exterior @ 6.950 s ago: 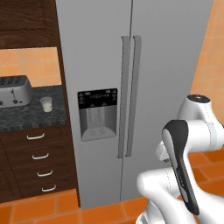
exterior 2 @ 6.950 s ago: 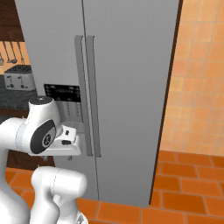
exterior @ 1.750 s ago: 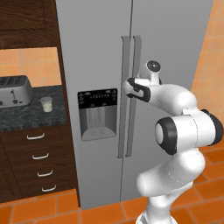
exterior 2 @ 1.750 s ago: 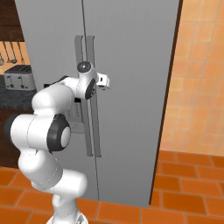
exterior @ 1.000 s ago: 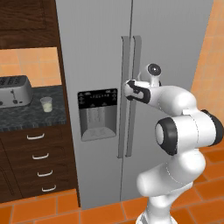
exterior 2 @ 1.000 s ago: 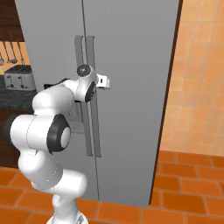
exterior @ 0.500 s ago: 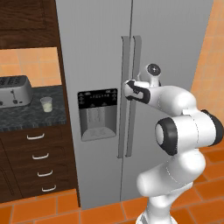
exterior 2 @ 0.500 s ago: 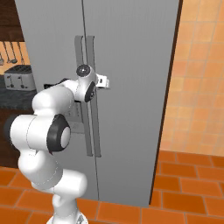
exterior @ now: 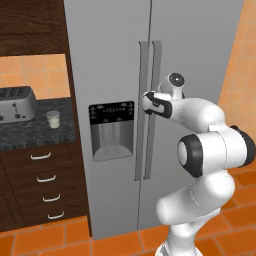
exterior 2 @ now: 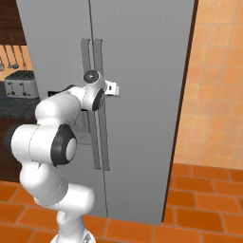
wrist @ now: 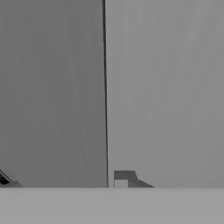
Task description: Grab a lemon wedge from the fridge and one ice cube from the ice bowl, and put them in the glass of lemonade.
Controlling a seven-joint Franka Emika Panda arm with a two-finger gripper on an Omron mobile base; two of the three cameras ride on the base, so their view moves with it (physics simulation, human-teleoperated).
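Orange tile and dark wooden cupboards frame what I'm working on: the fridge (exterior: pixel 125 75), tall and grey, standing shut right in front of my base.

My gripper (exterior: pixel 146 101) is pressed up at the pair of long vertical handles. From the left base view the arm's dark trim sits at the right-hand handle (exterior: pixel 156 100), about level with the top of the black dispenser panel (exterior: pixel 111 131). From the right base view the wrist covers the fingers, so I cannot see them there. I judge the jaws have drawn in narrow around that handle, though none of my views shows the contact cleanly. The hand view gives me only the flat grey doors and the seam (wrist: pixel 105 92) between them, very close.

I hold here because the lemon wedge is inside, behind these doors, and nothing comes out until a door swings. Gripping at mid-height should give me a steady pull along the door's arc.

Further out, on the dark counter to the left, the glass of lemonade (exterior: pixel 52 119) stands upright: a small clear tumbler of pale drink, just beside the toaster (exterior: pixel 16 104) and apart from it. That is where the wedge must end up.
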